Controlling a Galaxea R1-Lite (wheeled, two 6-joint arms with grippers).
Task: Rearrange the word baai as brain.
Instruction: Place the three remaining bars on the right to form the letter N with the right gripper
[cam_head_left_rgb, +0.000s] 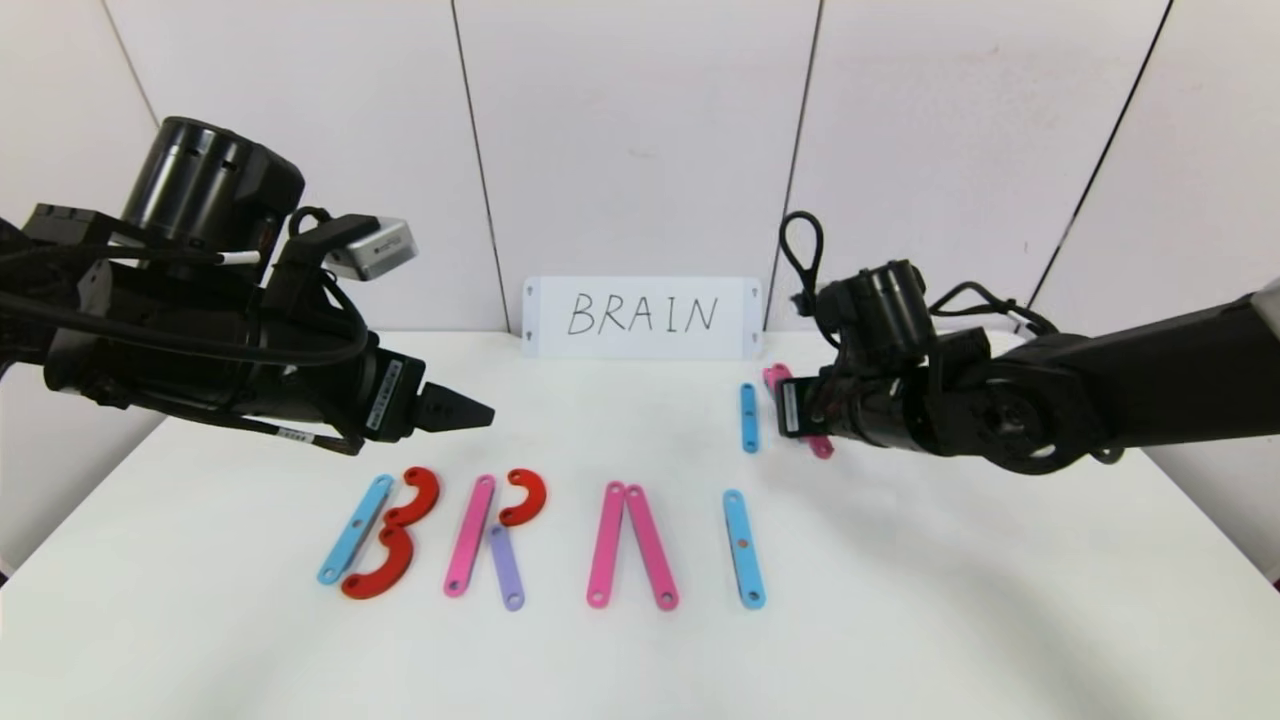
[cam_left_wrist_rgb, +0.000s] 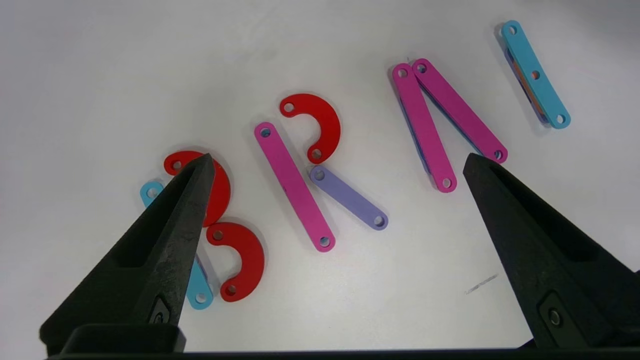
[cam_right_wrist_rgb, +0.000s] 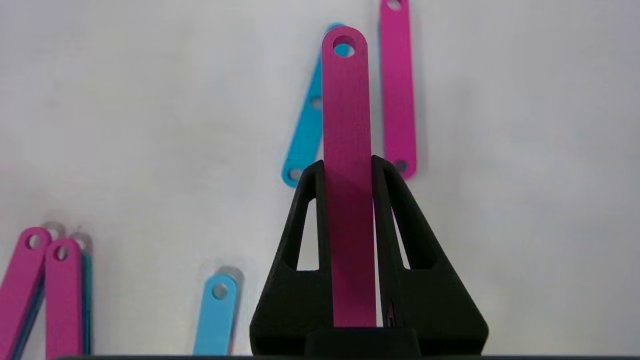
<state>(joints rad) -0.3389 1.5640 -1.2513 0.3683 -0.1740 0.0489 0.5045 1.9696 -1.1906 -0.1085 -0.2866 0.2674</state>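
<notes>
Letters (cam_head_left_rgb: 540, 540) lie below the card (cam_head_left_rgb: 640, 317); right hand (cam_right_wrist_rgb: 348, 165) grips a pink strip (cam_right_wrist_rgb: 347, 150), left hand (cam_left_wrist_rgb: 335, 165) wide.

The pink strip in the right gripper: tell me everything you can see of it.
The pink strip is a flat, straight, matte piece that looks like plastic, with rounded ends and a round hole at its free end. The right gripper is shut on it, one finger against each long edge, so less than half of its length sticks out past the fingertips and clear of the table. It hangs over the far right of the table, above the spare blue strip and another pink strip lying there. Its gripped end is hidden.
</notes>
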